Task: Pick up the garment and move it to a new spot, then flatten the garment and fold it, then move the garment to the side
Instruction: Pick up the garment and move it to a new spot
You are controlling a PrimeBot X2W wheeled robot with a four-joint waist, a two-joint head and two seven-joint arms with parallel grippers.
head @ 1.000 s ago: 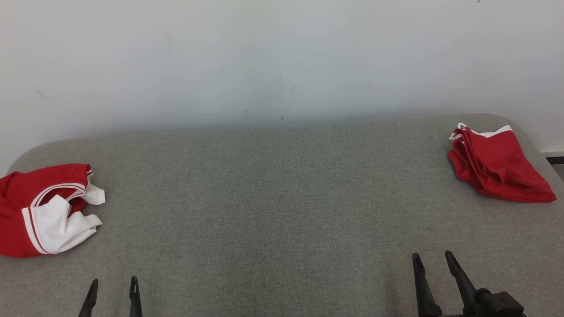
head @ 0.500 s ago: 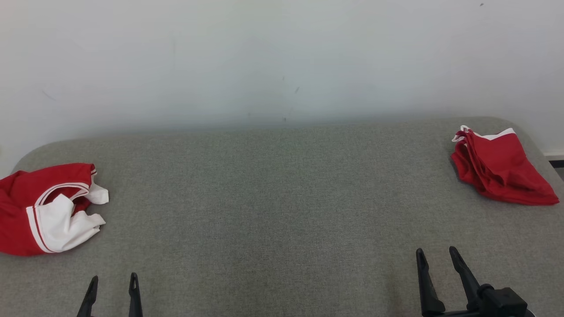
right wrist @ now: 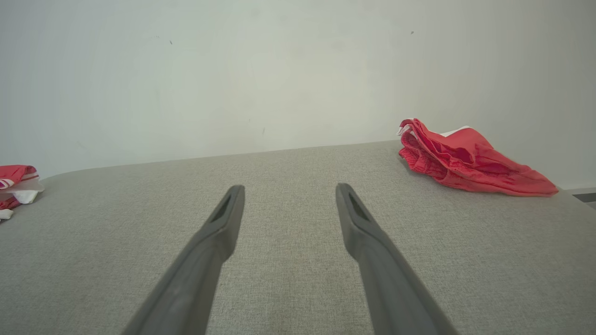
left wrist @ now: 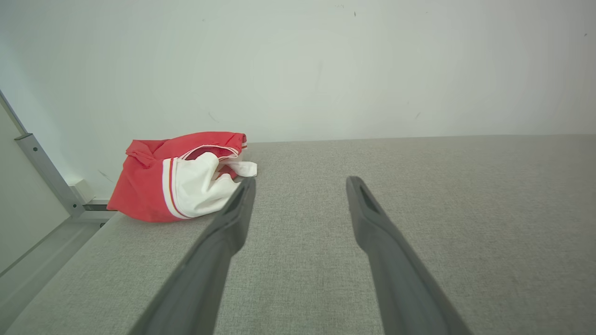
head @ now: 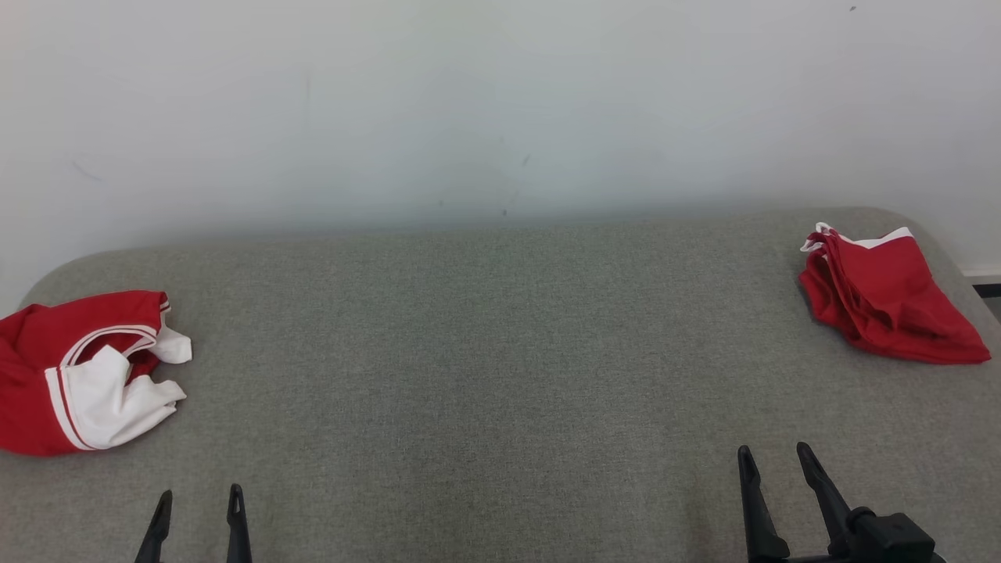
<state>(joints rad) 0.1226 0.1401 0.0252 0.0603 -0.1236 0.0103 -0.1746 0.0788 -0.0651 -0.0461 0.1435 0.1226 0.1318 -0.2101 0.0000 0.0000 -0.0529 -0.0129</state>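
A crumpled red and white garment (head: 74, 371) lies at the left edge of the grey padded table (head: 485, 352); the left wrist view has this garment (left wrist: 177, 179) ahead and to the left of my fingers. A folded red garment (head: 887, 297) rests at the far right, also seen as a red garment (right wrist: 461, 160) in the right wrist view. My left gripper (head: 198, 500) stands open at the lower left, empty, well short of the crumpled garment. My right gripper (head: 774, 455) is open at the lower right with nothing between its fingers.
A pale wall (head: 500, 109) rises right behind the table. The table's left edge drops off beside a metal frame (left wrist: 44, 172). Bare grey cloth spans the wide middle between the two garments.
The head camera shifted slightly between the earliest frame and now. Both grippers stay open and nearly still; the garments lie as before.
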